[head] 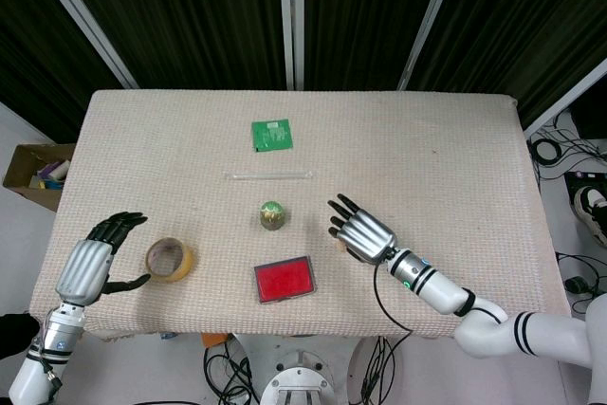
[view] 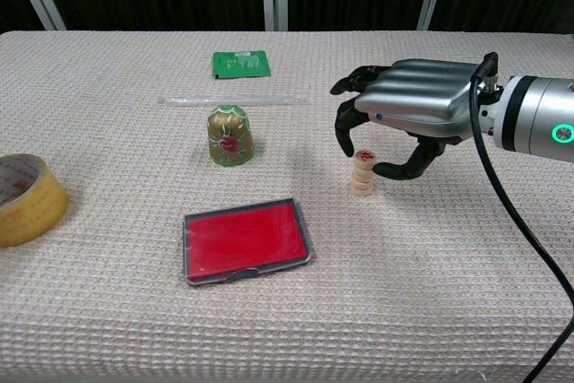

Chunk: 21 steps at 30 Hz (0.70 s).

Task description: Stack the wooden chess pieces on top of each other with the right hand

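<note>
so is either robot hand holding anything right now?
No. Right robot hand arches over the chess piece stack, fingers apart from it. Left robot hand is empty.

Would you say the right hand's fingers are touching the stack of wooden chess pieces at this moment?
Apart. In the chest view, tablecloth shows between the stack of wooden chess pieces and the right hand on the left side, its fingers curled around it.

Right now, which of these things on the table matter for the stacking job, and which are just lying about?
For the job:
- stack of wooden chess pieces
- right robot hand, fingers arched over the stack

Lying about:
- red case
- green and gold dome
- tape roll
- green packet
- clear rod
- left robot hand, idle
</note>
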### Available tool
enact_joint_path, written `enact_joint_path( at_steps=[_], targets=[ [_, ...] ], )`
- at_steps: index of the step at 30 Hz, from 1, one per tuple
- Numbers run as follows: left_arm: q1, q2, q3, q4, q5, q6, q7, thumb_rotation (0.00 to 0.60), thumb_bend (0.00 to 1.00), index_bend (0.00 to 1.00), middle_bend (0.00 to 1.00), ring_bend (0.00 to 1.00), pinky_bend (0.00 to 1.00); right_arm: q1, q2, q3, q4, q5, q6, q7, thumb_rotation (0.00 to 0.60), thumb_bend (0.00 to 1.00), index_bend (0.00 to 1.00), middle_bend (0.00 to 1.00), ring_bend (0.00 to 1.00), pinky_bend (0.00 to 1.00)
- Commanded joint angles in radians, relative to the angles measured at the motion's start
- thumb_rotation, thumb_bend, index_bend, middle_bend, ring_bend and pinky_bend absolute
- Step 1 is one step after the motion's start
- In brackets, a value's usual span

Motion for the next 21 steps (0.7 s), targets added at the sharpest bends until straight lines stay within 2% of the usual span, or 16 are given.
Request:
enact_joint_path(
  at_steps=[1, 6, 10, 13, 16, 21],
  targets=[
    [0.001, 0.003, -0.001, -0.001, 0.0, 0.002, 0.0, 0.6, 0.06, 0.17, 0.14, 0.12, 0.2, -0.018, 0.023, 0.005, -0.026, -0.017, 0.039, 0.016, 0.6, 0.34, 0.39, 0.29, 0.02, 0.07],
    [0.006, 0.011, -0.001, 0.004, -0.004, 0.009, 0.004, 0.6, 0.06, 0.17, 0.14, 0.12, 0.2, -0.093, 0.092, 0.012, -0.075, -0.002, 0.152, 0.043, 0.6, 0.34, 0.31, 0.28, 0.02, 0.1],
    [0.023, 0.02, -0.009, 0.027, -0.03, 0.028, 0.041, 0.6, 0.06, 0.17, 0.14, 0.12, 0.2, -0.202, 0.166, 0.011, -0.103, 0.039, 0.288, 0.081, 0.6, 0.34, 0.19, 0.24, 0.02, 0.15],
    [0.042, 0.029, -0.019, 0.044, -0.068, 0.042, 0.097, 0.6, 0.06, 0.17, 0.14, 0.12, 0.2, -0.286, 0.227, 0.001, -0.12, 0.065, 0.371, 0.145, 0.6, 0.34, 0.09, 0.17, 0.02, 0.16],
    [0.061, 0.038, -0.027, 0.054, -0.104, 0.057, 0.142, 0.6, 0.06, 0.17, 0.14, 0.12, 0.2, -0.369, 0.279, -0.017, -0.122, 0.069, 0.448, 0.23, 0.6, 0.34, 0.01, 0.09, 0.0, 0.11],
    [0.098, 0.043, -0.033, 0.059, -0.142, 0.091, 0.179, 0.6, 0.06, 0.17, 0.14, 0.12, 0.2, -0.504, 0.317, -0.054, -0.089, 0.025, 0.582, 0.405, 0.6, 0.34, 0.0, 0.02, 0.0, 0.02]
  ],
)
